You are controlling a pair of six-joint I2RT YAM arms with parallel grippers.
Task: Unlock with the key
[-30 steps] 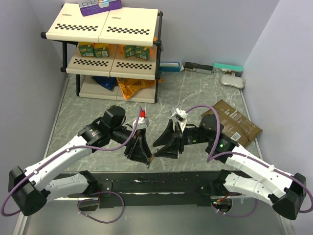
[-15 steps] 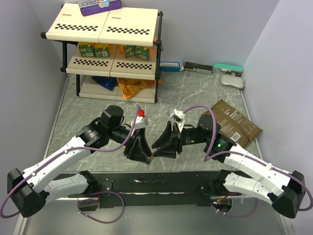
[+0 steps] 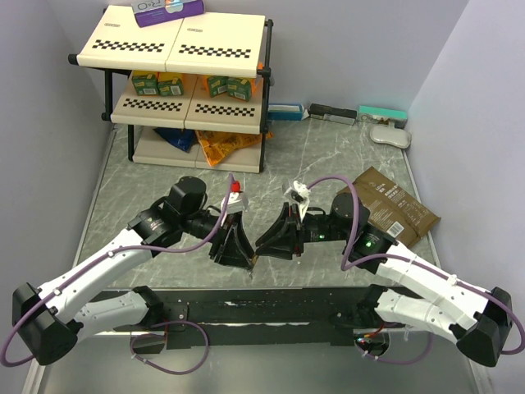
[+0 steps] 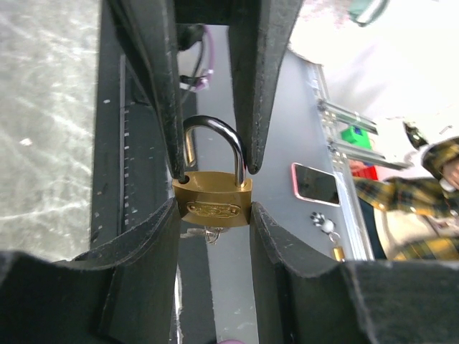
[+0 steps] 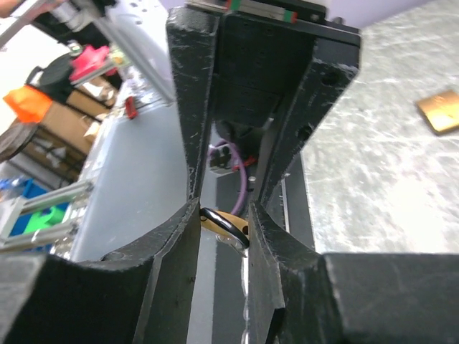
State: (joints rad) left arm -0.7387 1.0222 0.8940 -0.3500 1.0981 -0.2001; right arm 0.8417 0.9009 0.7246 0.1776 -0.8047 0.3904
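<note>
Left gripper (image 4: 213, 206) straddles key (image 4: 208, 233) (beneath gripped padlock (image 4: 212, 199)).

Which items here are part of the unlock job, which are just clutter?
In the job: brass padlock, key under it, left gripper holding it, right gripper at its shackle.
Clutter: shelf rack, green cartons, snack bags, brown packet, boxes by the back wall.

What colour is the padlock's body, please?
The padlock body is brass-gold; left wrist view shows it best.

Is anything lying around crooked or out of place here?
A brown packet lies askew on the table at right, and orange bags slump out over the edge of the bottom shelf. Nothing looks spilled or broken.
</note>
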